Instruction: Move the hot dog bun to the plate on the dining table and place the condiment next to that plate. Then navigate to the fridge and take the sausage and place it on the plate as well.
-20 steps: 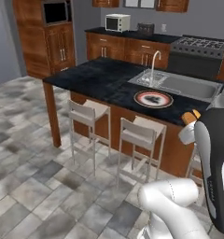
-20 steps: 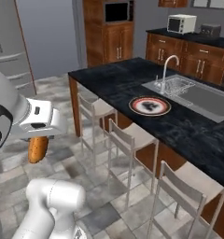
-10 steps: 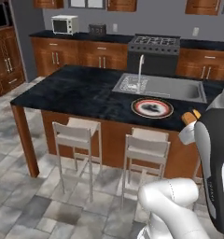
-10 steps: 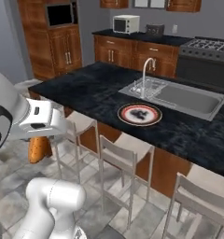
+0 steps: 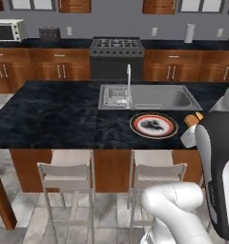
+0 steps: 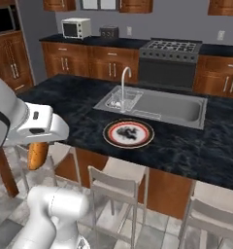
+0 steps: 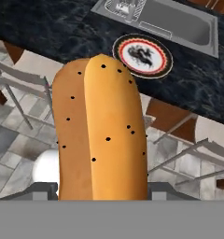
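Note:
My gripper [image 6: 39, 144] is shut on the hot dog bun [image 7: 102, 135], a tan-orange roll with dark specks that hangs below the hand [image 6: 38, 154]. Its end also peeks out beside my arm [image 5: 190, 119]. The fingertips are on either side of the bun. The plate [image 5: 153, 125] with its red-and-black rim lies on the dining table [image 5: 54, 114], in front of the steel sink [image 5: 154, 97]. In the hand view the plate [image 7: 143, 55] sits beyond the bun, apart from it. I hold the bun off the table's near edge, above the stools. The condiment, the sausage and the fridge are out of view.
Pale stools [image 5: 66, 174] [image 5: 157, 171] line the table's near side below my hand. A faucet [image 6: 122, 80] rises at the sink. Behind the table run wood cabinets with a stove [image 5: 116, 45], a toaster oven [image 5: 6, 31] and a paper-towel roll [image 5: 189, 33].
The base has driven and turned, so the whole scene has shifted; the dining table now faces me square on and closer. The bun stays in my shut gripper.

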